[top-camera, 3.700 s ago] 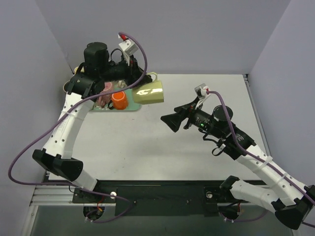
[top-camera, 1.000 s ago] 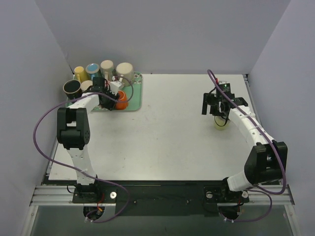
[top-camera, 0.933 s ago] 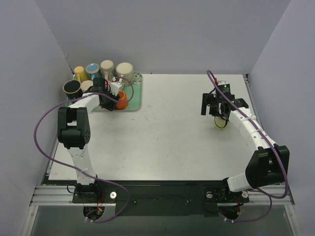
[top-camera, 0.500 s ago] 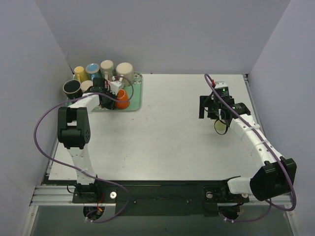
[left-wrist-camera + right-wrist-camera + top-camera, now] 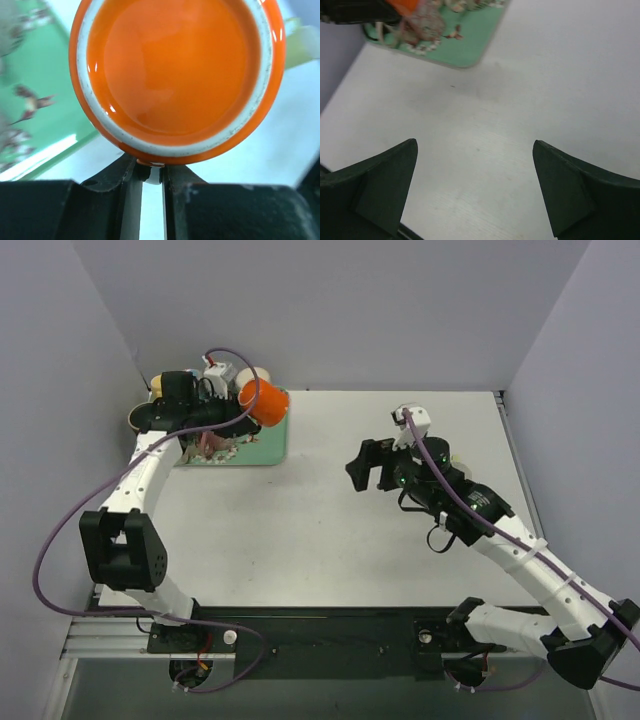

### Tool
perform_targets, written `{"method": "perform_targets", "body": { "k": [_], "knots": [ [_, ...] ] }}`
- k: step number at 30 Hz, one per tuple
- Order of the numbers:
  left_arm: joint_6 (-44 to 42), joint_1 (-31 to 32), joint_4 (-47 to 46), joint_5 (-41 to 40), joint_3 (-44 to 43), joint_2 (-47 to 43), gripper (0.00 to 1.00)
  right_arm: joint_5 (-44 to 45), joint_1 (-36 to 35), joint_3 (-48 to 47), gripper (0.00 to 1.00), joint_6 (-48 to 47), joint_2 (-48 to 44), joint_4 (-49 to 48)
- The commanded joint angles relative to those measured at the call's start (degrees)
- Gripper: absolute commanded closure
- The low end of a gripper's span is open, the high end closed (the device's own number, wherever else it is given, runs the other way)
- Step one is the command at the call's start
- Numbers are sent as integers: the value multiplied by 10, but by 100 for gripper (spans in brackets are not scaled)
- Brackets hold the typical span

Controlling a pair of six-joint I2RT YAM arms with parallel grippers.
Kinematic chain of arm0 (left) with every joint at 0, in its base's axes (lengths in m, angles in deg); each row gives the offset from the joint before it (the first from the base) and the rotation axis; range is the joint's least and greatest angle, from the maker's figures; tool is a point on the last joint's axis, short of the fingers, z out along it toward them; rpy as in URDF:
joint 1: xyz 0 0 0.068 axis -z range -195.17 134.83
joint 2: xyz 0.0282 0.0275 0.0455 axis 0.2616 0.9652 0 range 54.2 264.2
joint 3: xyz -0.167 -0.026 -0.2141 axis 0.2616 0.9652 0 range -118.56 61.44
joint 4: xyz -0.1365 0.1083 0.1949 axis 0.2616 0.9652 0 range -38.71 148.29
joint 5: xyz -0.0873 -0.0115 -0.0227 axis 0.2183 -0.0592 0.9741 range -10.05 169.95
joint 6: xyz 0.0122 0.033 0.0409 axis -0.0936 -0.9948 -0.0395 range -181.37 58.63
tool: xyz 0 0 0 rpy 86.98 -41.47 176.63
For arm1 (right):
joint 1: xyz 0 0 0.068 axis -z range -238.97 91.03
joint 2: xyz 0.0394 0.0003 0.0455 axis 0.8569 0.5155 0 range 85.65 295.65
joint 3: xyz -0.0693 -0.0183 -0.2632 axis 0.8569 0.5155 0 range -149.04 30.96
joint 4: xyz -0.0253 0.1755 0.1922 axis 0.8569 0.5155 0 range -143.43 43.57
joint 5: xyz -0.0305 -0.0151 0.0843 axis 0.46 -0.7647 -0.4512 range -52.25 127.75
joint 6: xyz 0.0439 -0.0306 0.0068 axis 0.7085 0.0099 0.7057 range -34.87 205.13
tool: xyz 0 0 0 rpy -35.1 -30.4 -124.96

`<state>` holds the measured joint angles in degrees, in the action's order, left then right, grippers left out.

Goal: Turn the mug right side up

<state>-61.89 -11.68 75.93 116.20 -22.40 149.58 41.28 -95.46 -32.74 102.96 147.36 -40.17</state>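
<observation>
The orange mug (image 5: 260, 402) hangs in the air over the far edge of the green tray (image 5: 265, 448), tipped onto its side. My left gripper (image 5: 243, 410) is shut on the mug's handle. In the left wrist view the mug's (image 5: 177, 75) round orange base with a white ring fills the frame, and the handle sits pinched in the left gripper (image 5: 150, 175). My right gripper (image 5: 362, 465) hovers over the middle of the table, open, with nothing between its fingers (image 5: 385, 175).
Several other mugs stand behind the left arm at the back left, among them a black one (image 5: 143, 420) and a cream one (image 5: 253, 374). A pink flowered piece (image 5: 207, 444) lies on the tray. The tray's corner (image 5: 470, 40) shows in the right wrist view.
The left gripper has closed on the orange mug's handle and lifted it off the tray, tipping it. The right arm has drawn back from the far right toward the middle.
</observation>
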Motion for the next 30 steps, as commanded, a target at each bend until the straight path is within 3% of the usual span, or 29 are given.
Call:
{"method": "perform_targets", "body": {
  "k": [1,6,9,15,20,22,23,24,25,26,27,28,29,30],
  "knots": [
    [136,38,-30,167,-20,-83,100,-97,-84,17,7,72,5,-238],
    [172,75,-21,221,-17,-156,100,-124,-129,-12,8,107,35,-327],
    [154,107,39,229,-49,-164,100,-92,-134,-4,12,114,35,-371],
    [170,139,60,261,-33,-181,100,-72,-134,3,13,88,23,-425],
    [114,183,115,251,-62,-186,100,-62,-133,0,26,99,31,-458],
    [88,202,147,252,-68,-183,100,-74,-134,-5,41,106,36,-473],
    [85,206,146,255,-68,-183,100,-78,-134,-12,64,109,39,-474],
    [82,209,147,257,-66,-183,100,-82,-134,-16,75,113,40,-474],
    [80,209,142,257,-65,-182,100,-82,-134,-20,94,113,41,-471],
    [79,207,139,247,-66,-182,100,-75,-133,-20,100,113,37,-462],
    [75,206,145,212,-67,-183,65,-72,-133,-17,100,108,27,-453],
    [71,204,163,195,-70,-183,43,-59,-133,-15,100,100,23,-432],
    [48,203,173,177,-70,-186,13,-47,-133,-12,100,93,8,-418],
    [40,199,184,168,-68,-186,12,-20,-133,-11,100,79,2,-382]
  ]
}}
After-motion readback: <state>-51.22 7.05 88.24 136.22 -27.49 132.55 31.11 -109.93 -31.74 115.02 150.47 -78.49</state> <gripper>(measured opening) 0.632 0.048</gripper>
